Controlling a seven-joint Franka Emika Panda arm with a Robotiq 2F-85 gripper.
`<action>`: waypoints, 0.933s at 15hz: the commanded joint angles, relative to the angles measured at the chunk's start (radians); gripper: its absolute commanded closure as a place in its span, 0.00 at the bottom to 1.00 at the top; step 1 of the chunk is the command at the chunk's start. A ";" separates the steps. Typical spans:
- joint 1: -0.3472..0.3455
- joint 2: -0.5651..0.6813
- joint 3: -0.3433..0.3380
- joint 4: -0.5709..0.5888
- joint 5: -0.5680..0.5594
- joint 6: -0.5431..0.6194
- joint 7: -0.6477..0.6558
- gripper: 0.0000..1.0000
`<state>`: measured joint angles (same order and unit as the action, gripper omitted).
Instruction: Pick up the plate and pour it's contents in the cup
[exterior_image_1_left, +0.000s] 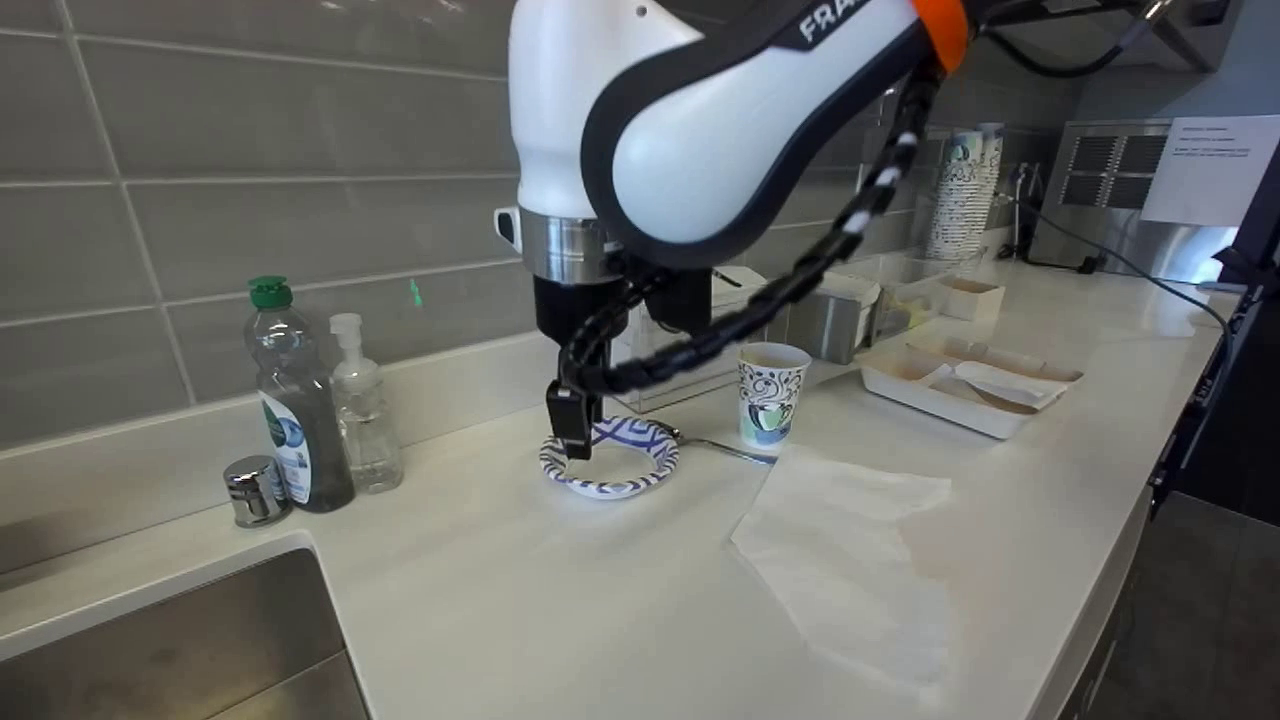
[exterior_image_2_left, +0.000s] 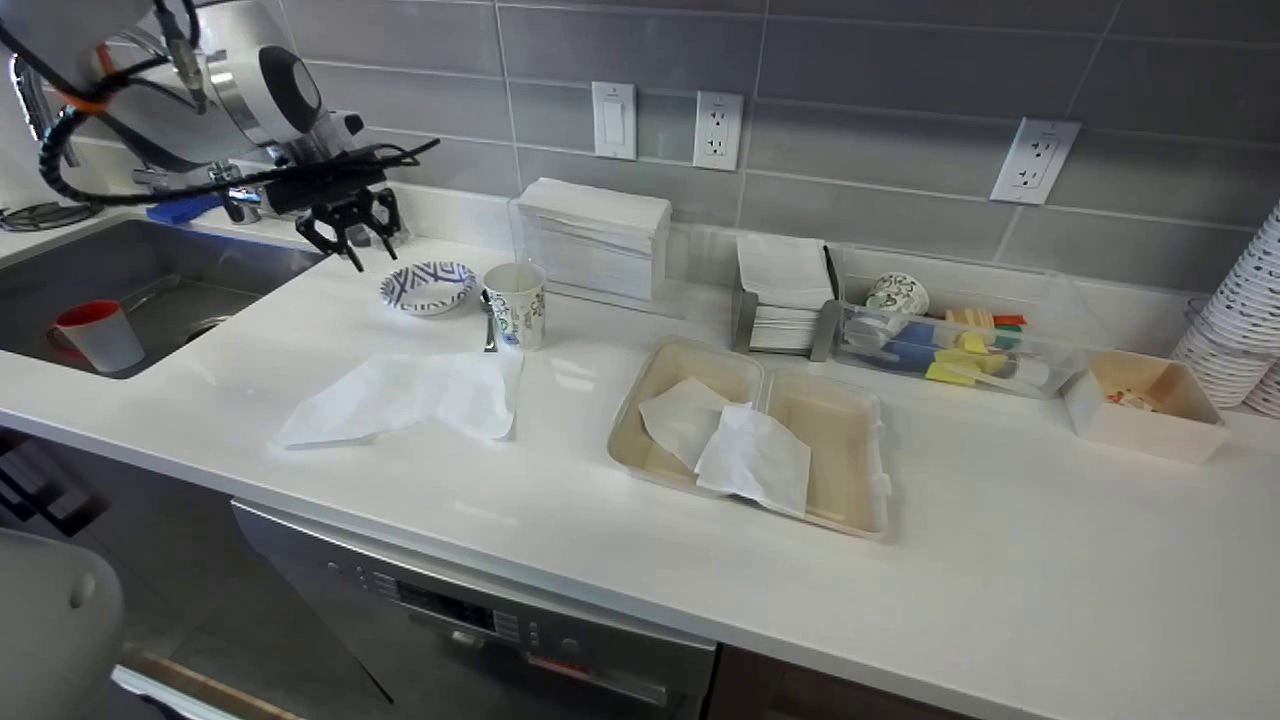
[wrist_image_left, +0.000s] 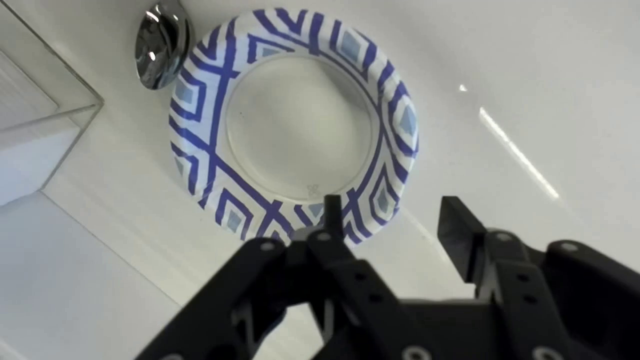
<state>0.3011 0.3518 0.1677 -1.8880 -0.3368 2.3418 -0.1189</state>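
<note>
White counter (exterior_image_2_left: 560, 480) bears a round blue-and-white paper plate (wrist_image_left: 300, 127), empty; pouring is probably done. The black gripper (wrist_image_left: 391, 212), spread wide and holding nothing, should withdraw.

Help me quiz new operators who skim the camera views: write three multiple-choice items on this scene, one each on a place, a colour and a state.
1. Where is the red-handled mug?
A. In the takeout box
B. In the sink
C. In the clear bin

2. What colours make up the rim of the plate?
A. Red and white
B. Green and white
C. Blue and white

3. How does the gripper stand?
A. Open
B. Shut on the plate
C. Shut on nothing

1: B, an exterior view shows it down inside the sink.
2: C, blue lines run over white around the rim in the wrist view.
3: A, its fingers stand apart, with nothing held between them.
</note>
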 joint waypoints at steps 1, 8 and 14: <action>-0.022 -0.099 0.032 0.030 0.130 -0.225 0.015 0.15; -0.125 -0.312 -0.020 -0.079 0.340 -0.267 0.115 0.00; -0.159 -0.360 -0.041 -0.057 0.351 -0.351 0.125 0.00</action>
<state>0.1464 -0.0089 0.1214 -1.9481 0.0146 1.9936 0.0063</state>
